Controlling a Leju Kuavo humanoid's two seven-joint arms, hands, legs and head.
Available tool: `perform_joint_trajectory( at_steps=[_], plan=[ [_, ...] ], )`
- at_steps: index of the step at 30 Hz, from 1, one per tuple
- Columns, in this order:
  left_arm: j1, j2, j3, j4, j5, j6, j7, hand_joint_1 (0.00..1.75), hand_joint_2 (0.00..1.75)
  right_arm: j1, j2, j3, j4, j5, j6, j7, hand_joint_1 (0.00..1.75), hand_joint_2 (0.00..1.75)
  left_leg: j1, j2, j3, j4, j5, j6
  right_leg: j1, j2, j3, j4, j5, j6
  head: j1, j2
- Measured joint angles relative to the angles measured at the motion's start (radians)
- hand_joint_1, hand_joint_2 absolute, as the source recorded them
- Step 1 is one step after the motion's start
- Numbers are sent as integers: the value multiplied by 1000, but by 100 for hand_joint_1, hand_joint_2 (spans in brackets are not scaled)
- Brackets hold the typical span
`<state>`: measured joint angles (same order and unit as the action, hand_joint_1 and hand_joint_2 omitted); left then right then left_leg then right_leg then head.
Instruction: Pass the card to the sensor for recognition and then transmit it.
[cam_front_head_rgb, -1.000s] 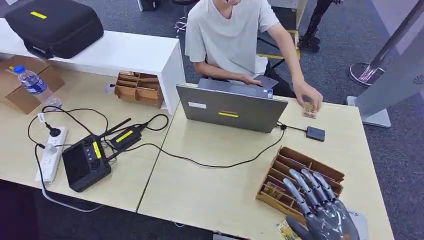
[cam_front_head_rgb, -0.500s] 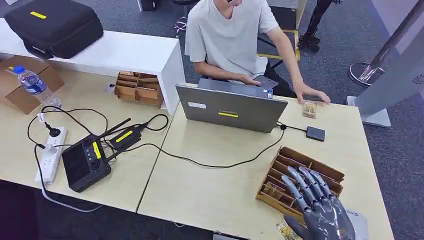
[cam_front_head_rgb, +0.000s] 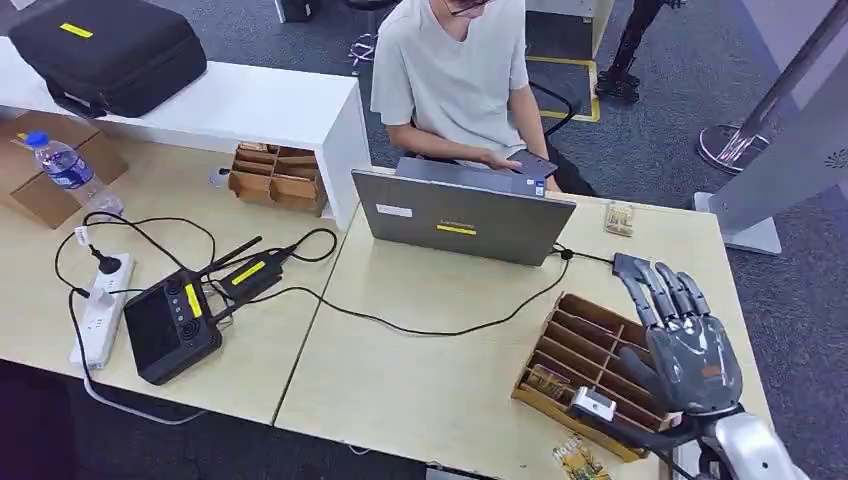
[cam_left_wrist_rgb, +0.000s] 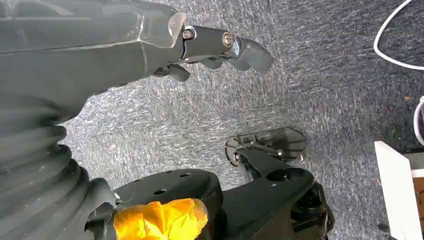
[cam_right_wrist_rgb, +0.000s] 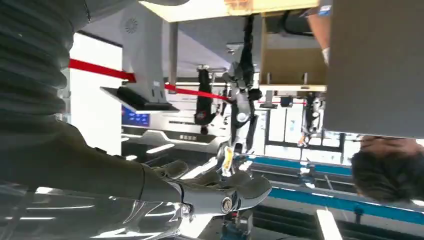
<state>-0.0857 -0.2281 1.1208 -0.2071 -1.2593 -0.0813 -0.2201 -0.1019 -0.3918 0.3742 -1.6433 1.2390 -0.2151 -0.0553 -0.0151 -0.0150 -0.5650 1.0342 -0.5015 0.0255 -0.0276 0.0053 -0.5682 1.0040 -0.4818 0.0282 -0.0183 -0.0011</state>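
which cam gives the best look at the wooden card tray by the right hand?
Head view. The tray sits whole on the table, its slots visible, with the right robot hand raised over its far right side. The right wrist view looks out across the room past that hand; the left wrist view looks down at carpet.

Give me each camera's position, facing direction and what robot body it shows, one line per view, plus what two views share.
Head view: high on the robot, looking forward and down at the table, laptop and seated person; shows the right hand above the wooden tray.
Left wrist view: behind the left hand, facing the carpet; fingers apart, holding nothing.
Right wrist view: behind the right hand, facing across the room.
Shared: head and right wrist views both show the right hand and the laptop.
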Motion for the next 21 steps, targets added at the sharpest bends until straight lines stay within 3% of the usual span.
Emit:
perform_joint_trajectory(
  at_steps=[10, 21],
  plan=[
    [-1, 0, 0, 0, -8, 0, 2, 0, 175, -75, 7, -28, 81, 49, 40, 40, 0, 175, 0, 0, 0, 0, 0, 0, 0, 0, 0, 0, 0, 0, 0, 0],
    [-2, 0, 0, 0, -8, 0, 3, 0, 175, -101, 7, -38, 119, 53, 52, 43, 0, 175, 0, 0, 0, 0, 0, 0, 0, 0, 0, 0, 0, 0, 0, 0]
  ],
)
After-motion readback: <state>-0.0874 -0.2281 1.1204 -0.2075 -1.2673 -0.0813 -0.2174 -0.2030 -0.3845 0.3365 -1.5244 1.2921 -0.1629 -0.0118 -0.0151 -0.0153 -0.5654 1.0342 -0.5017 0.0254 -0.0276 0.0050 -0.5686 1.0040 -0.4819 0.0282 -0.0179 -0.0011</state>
